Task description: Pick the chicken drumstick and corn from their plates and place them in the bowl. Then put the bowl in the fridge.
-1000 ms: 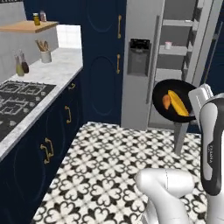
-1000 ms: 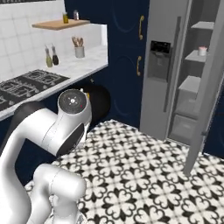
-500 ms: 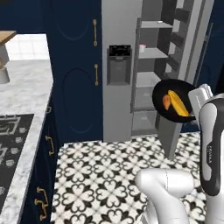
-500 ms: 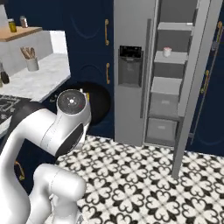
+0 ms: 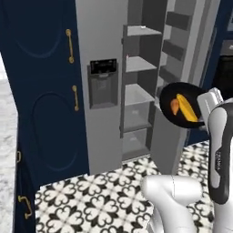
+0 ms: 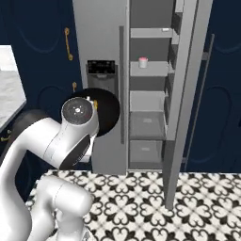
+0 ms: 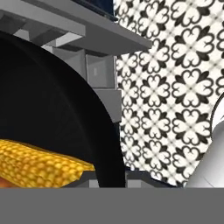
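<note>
The base has swung to face the open fridge (image 5: 136,91); end effector clamps the black bowl (image 5: 184,110) holding corn (image 5: 188,108)

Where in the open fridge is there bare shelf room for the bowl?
The fridge stands open. The shelf below the one with the small pink cup looks bare, above the drawers. The cup's shelf is partly taken. The bowl holds the corn and drumstick.

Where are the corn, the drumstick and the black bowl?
corn (image 5: 187,109), left base view, middle of the cob.
drumstick (image 5: 174,106), left base view, meaty end.
bowl (image 5: 169,93), left base view, upper rim.
</note>
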